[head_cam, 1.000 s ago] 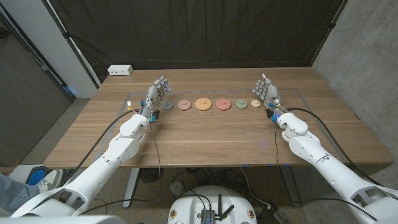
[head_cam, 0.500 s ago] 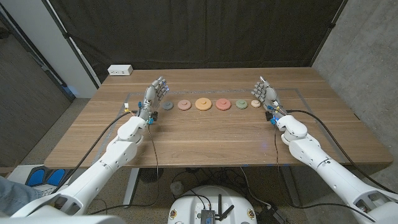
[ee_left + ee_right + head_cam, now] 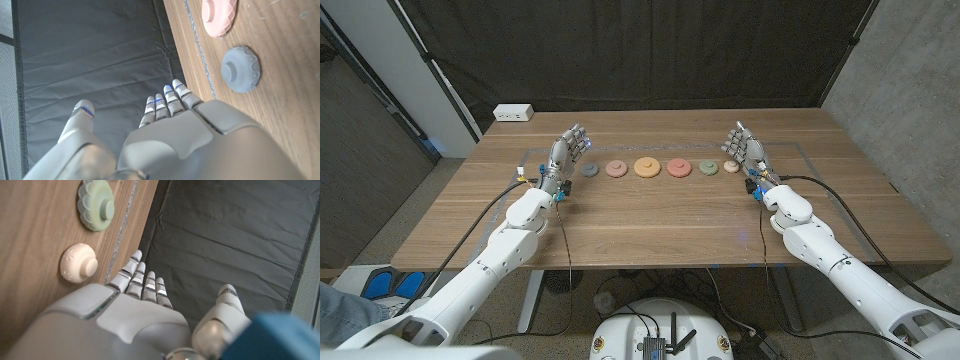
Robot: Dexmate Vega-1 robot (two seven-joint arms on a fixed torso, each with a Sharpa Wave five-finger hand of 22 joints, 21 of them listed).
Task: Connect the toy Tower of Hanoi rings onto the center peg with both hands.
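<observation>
Several toy rings lie in a row across the table's far middle: a grey-blue ring, a pink ring, a larger orange ring, a red ring, a green ring and a small cream ring. My left hand stands upright just left of the grey-blue ring, fingers apart, holding nothing. My right hand stands upright just right of the cream ring, fingers apart and empty. The pink ring and the green ring lie in line with their neighbours.
A white power strip lies at the table's far left corner. A black curtain hangs behind the table. Cables run along both forearms. A taped outline marks the wooden table.
Both hands have edged slightly to the left. The rings have not moved.
</observation>
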